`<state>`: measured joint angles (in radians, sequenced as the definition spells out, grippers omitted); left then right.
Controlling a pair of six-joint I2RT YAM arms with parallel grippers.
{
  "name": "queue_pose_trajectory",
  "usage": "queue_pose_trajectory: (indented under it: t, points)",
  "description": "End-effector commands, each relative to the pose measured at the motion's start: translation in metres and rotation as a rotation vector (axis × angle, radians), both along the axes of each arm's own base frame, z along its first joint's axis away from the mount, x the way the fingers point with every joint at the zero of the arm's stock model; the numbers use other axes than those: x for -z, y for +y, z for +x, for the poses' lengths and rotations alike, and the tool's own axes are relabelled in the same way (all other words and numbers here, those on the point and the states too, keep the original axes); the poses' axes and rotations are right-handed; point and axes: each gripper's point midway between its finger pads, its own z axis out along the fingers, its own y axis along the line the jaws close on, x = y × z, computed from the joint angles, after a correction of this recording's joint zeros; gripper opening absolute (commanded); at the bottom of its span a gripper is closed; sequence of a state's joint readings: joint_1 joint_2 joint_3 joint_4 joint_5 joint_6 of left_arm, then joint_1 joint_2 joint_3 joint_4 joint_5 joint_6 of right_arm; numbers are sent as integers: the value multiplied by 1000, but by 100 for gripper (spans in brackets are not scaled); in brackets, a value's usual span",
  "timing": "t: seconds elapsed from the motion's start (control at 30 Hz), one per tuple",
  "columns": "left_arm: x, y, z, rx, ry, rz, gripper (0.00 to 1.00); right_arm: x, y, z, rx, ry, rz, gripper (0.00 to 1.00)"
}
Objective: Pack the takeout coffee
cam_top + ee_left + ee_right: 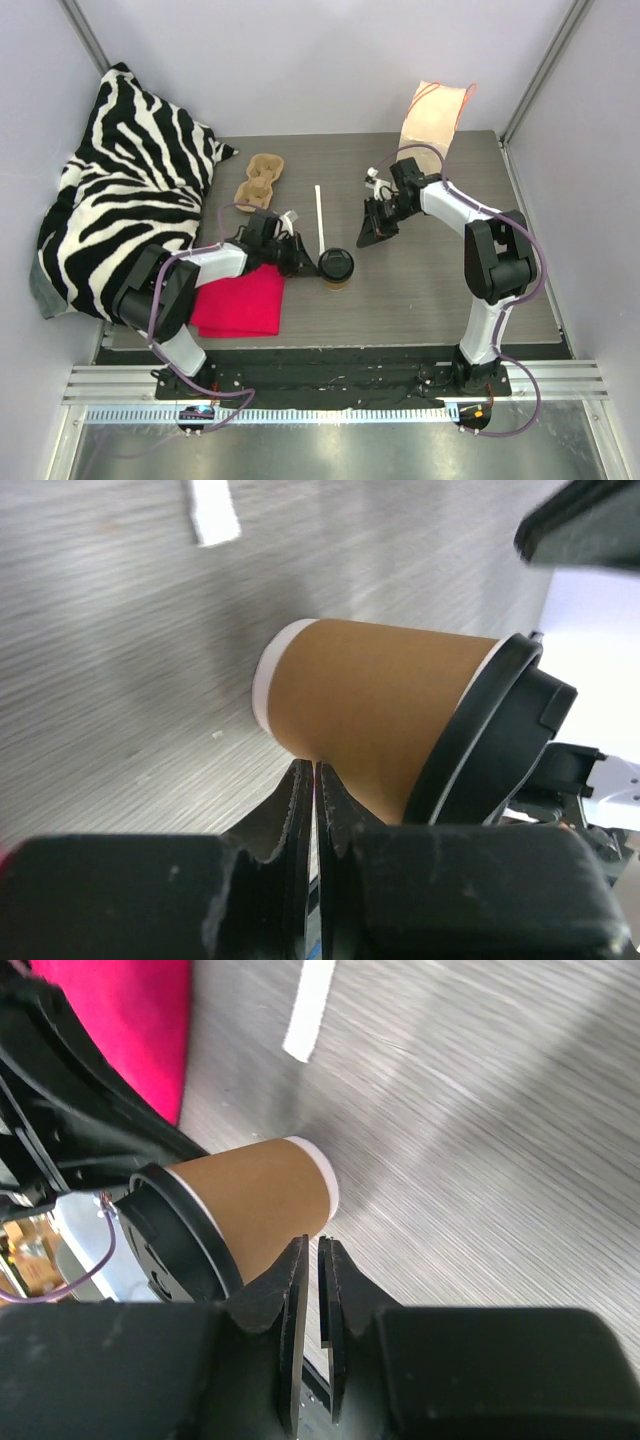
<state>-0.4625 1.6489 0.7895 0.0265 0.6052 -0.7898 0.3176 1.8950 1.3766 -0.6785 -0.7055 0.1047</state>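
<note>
The takeout coffee, a brown paper cup [337, 279] with a black lid [336, 264], stands upright on the grey table near the middle front. My left gripper [303, 262] is shut and empty, its tips right at the cup's left side. In the left wrist view the cup [380, 715] fills the middle just beyond the shut fingertips [317, 778]. My right gripper [374, 233] is slightly open and empty, a short way behind and right of the cup. In the right wrist view the cup [262, 1208] sits just left of the slightly open tips [312, 1256].
A white straw [320, 220] lies behind the cup. A red cloth [241, 301] lies under my left arm. The tan pulp carrier [260, 178] is at the back left by a zebra pillow [130, 180]. The kraft bag [435, 118] stands at the back right.
</note>
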Motion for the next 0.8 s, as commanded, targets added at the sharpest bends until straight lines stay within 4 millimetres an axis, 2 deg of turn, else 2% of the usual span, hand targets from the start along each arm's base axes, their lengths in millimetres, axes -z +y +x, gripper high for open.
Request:
queue_pose_trajectory:
  t: [0.0, 0.27, 0.3, 0.43, 0.5, 0.6, 0.63, 0.7, 0.73, 0.77]
  points:
    - [-5, -22, 1, 0, -5, -89, 8, -27, -20, 0, 17, -53, -7, 18]
    - [-12, -62, -6, 16, -10, -182, 7, -30, -69, -7, 80, -16, -63, 18]
    - [-8, -65, -7, 18, -2, -182, 7, -30, -76, -6, 84, -22, -68, 18]
    - [-13, -87, -13, 48, -8, -213, 7, -40, -83, -8, 75, -29, -62, 19]
    - [-17, -88, -14, 62, -11, -219, 8, -47, -79, -9, 60, -35, -33, 19]
    - [-19, -63, -17, 65, -8, -173, 10, -69, -71, -14, 33, -45, 40, 19]
    - [-14, -43, -20, 40, 32, -140, 13, -79, -65, -19, 15, -47, 92, 20]
    - [-35, -24, -22, 70, -37, -145, 16, -96, -59, -25, 3, -58, 152, 20]
    - [-37, -8, -21, 55, -28, -125, 21, -101, -56, -30, -2, -48, 185, 21]
    - [-61, -3, -21, 70, -99, -154, 23, -111, -49, -37, -9, -31, 247, 20]
